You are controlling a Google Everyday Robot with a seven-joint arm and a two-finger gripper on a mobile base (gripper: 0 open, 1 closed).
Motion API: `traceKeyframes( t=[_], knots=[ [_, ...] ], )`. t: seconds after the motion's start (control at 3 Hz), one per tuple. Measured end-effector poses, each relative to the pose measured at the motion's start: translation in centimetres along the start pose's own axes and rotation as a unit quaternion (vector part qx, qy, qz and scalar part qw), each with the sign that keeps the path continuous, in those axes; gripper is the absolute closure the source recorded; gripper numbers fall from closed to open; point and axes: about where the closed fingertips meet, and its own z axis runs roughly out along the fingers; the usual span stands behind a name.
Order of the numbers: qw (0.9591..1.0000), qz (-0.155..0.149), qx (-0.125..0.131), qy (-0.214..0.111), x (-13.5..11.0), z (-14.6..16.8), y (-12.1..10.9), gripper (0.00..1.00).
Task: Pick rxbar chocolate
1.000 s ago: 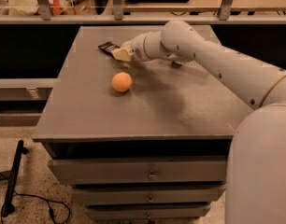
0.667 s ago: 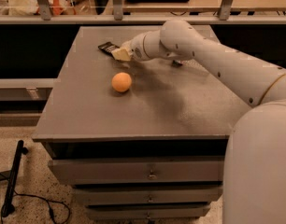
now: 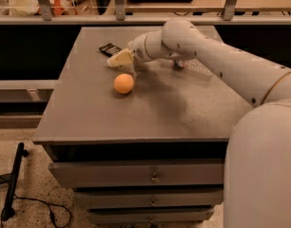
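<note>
The rxbar chocolate (image 3: 109,49) is a small flat black bar lying at the far left of the grey cabinet top (image 3: 150,108). My gripper (image 3: 118,59) reaches in from the right on the white arm, its pale fingers low over the surface and right at the bar's near right end. The bar's right end is partly hidden behind the fingers. An orange ball (image 3: 123,83) sits a little in front of the gripper. A clear plastic water bottle (image 3: 192,66) lies on its side behind the arm, mostly hidden.
The cabinet has drawers (image 3: 150,177) below its front edge. A railing and shelf (image 3: 136,18) run behind the top. A black stand and cable (image 3: 12,184) lie on the floor at left.
</note>
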Motion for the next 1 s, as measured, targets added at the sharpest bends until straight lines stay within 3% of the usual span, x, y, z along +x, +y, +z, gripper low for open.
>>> traceKeyframes(
  t=[0.33,1.0],
  knots=[
    [1.0000,-0.003,-0.001,0.001,0.06,-0.15,-0.01,0.13],
    [0.9999,-0.010,-0.003,-0.001,0.09,-0.29,0.04,0.59]
  ],
)
